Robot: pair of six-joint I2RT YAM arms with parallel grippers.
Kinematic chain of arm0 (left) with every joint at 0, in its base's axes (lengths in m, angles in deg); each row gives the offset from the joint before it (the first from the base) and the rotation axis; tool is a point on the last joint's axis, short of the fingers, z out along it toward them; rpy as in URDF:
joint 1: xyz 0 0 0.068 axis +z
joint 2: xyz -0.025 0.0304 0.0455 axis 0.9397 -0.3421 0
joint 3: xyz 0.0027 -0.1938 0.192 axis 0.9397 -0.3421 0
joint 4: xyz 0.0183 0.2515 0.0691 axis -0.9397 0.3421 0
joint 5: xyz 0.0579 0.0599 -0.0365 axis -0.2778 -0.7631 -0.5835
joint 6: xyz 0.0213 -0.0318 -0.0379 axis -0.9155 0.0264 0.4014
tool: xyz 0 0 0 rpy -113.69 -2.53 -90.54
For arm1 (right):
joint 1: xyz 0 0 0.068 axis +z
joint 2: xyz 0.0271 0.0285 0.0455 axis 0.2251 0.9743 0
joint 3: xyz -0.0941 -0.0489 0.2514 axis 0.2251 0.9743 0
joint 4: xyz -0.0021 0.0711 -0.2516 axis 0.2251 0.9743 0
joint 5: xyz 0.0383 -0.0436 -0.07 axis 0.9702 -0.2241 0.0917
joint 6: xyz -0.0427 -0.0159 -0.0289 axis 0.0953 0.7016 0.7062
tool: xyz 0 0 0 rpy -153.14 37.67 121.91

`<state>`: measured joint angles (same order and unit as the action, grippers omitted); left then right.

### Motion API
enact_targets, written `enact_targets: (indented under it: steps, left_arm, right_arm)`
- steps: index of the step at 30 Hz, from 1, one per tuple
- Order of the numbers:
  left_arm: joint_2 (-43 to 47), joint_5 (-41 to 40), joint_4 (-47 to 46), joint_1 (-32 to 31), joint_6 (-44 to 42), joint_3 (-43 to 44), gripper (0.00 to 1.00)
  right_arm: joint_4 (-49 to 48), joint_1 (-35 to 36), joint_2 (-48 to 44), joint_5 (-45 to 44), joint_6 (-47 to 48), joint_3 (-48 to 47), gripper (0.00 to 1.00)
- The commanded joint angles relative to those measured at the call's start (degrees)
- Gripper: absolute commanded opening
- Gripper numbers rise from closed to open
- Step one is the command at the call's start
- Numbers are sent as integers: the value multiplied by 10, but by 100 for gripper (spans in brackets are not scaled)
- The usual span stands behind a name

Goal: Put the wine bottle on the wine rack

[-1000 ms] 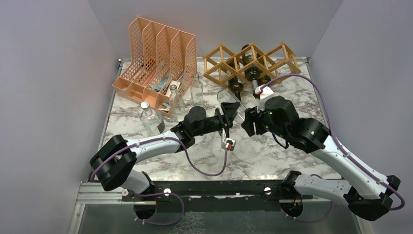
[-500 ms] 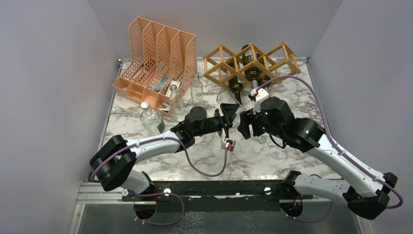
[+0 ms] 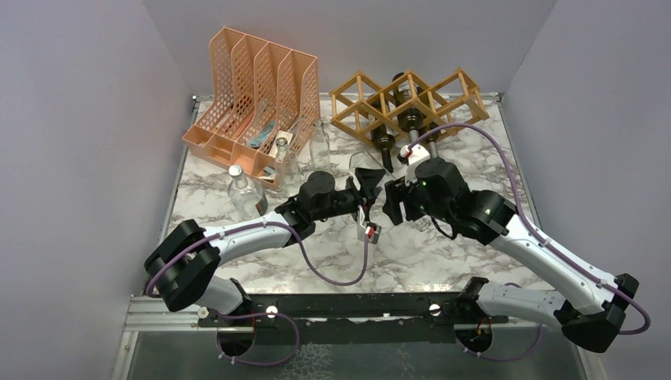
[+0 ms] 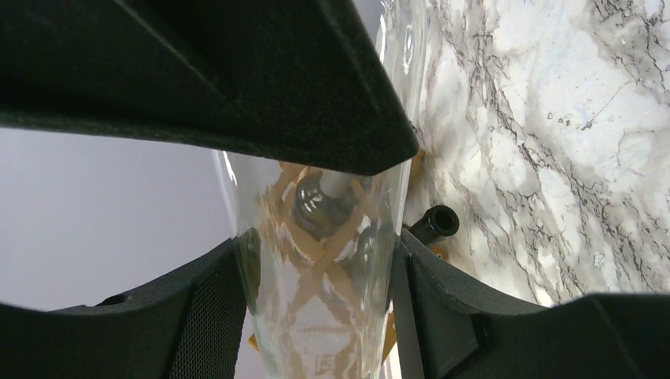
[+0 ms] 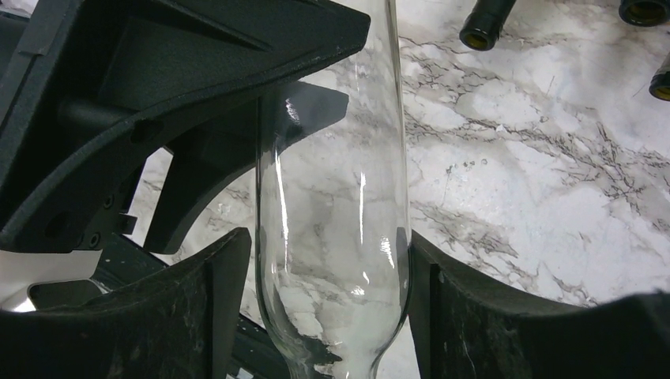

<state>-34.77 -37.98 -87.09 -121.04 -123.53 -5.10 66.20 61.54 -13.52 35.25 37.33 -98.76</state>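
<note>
The clear wine bottle [image 5: 332, 221] was held over the middle of the marble surface [image 3: 427, 257], in front of the wooden wine rack [image 3: 407, 99] and apart from it. The left pincer [image 4: 320, 296] clamped its glass body, fingers pressed against both sides, and the right pincer was closing around it.

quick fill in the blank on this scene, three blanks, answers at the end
1. Besides the left gripper, the ___ gripper also flanks the clear glass bottle.
2. The light tan wooden lattice rack already holds ___ bottles.
3. In the top view, the peach-orange plastic mesh organizer stands ___ of the rack.
Missing: right; dark; left.
</note>
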Motion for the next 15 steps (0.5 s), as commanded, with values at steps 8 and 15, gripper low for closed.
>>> enact_targets:
  steps: [8, 15]
  left_arm:
    - [44, 21, -104, 10, 64, 26, 10]
    - [48, -4, -104, 10, 100, 9, 99]
  right_arm:
    - [-26, 4, 13, 4, -9, -7, 22]
    - [-61, 4, 8, -93, -25, -26, 1]
